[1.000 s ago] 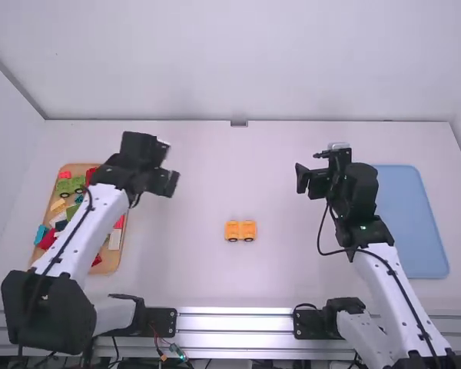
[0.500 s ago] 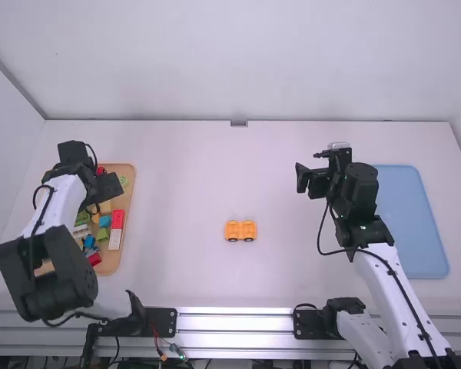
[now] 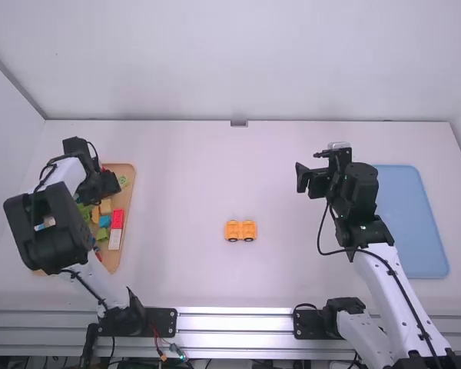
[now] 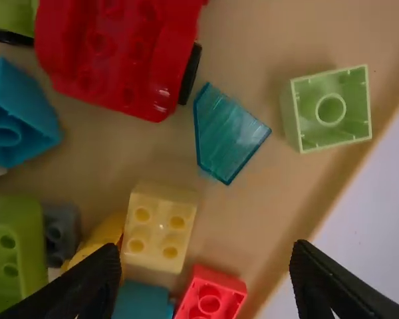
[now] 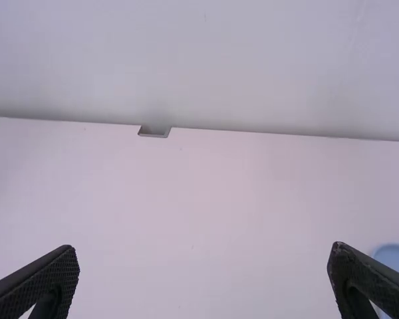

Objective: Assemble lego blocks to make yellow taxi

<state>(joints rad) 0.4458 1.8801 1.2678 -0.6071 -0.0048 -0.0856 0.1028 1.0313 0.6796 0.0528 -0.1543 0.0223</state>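
The blue tray (image 3: 416, 231) is right, the tan tray (image 3: 131, 172) left. The left claw (image 3: 105, 185) is over the tan tray, partly open; the right claw (image 3: 310, 181) is wide open. Mid-table, the orange car (image 3: 240, 230) runs long from left to right; I can't tell its front.

Pale back wall (image 3: 253, 61), pale left wall (image 3: 4, 115); white table (image 3: 177, 269); soft light.

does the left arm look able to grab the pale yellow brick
Probably yes: the left gripper is open above the tray and nothing covers the pale yellow brick, though an orange piece close beside it may hinder a finger.
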